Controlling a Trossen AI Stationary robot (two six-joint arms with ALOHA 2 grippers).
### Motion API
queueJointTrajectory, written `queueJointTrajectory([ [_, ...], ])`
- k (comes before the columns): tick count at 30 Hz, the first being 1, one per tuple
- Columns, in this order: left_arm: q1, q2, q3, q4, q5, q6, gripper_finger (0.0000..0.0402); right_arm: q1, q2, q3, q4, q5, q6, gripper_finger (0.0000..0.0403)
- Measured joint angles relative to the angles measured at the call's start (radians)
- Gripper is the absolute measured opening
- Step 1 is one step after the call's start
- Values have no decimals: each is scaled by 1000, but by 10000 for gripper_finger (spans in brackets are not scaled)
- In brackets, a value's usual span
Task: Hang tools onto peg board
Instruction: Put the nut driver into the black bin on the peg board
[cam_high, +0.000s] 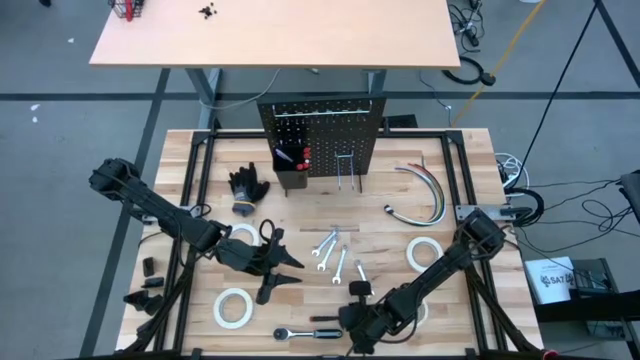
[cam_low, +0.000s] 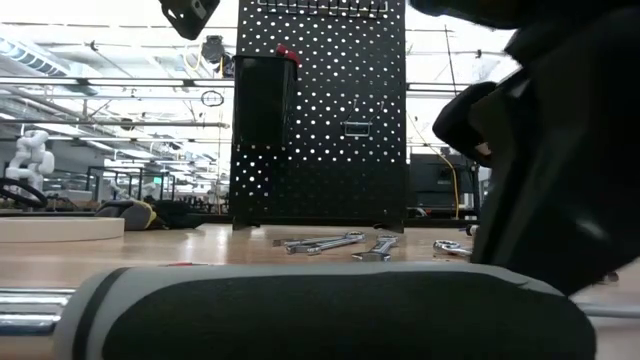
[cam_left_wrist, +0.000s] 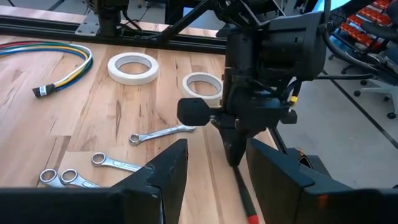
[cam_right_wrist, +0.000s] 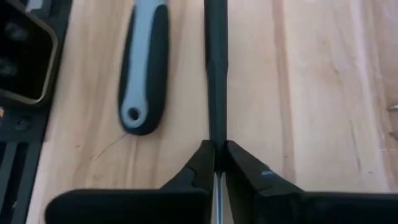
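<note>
My right gripper (cam_right_wrist: 216, 163) is down at the near edge of the table, about 6 o'clock in the overhead view. Its fingers are clenched on a slim black screwdriver (cam_right_wrist: 216, 74), pinching the shaft where it meets the handle. The screwdriver lies flat on the wood. Just beside it lies the ratchet (cam_right_wrist: 143, 68), grey and black handle, not touching the fingers.

My left gripper (cam_high: 272, 262) sits toward 8 o'clock of table centre, high over the boards. Its fingers (cam_left_wrist: 163, 177) are spread and hold nothing. They face the right arm across the table.

The peg board (cam_high: 322, 135) stands upright at 12 o'clock, at the far edge. Its black bin (cam_high: 291, 165) holds red- and black-handled screwdrivers; a wire hook hangs to the bin's 3 o'clock.

Several silver wrenches (cam_high: 334, 253) lie loose near table centre. Tape rolls: one (cam_high: 425, 253) at 3 o'clock, one (cam_high: 232, 307) at 7 o'clock, one more just beside the left arm, partly covered. Black gloves (cam_high: 247, 187) lie at 10 o'clock near the board. Coloured cables (cam_high: 425, 195) curve at 2 o'clock.

Low camera mostly blocked by the ratchet handle and the right arm.
</note>
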Motion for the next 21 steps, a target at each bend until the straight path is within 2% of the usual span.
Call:
queueJointTrajectory([
  [6,0,-26,-1,59,0,-15,166,-18,-35,-7,-26,40,11,6],
  [13,7,-201,-1,116,0,99,166,-18,-145,-8,-62,219,58,6],
  [17,8,-277,-1,145,1,136,166,-18,-209,-8,-22,322,45,6],
  [21,8,-326,-72,289,17,146,166,-17,-277,-7,70,432,25,6],
])
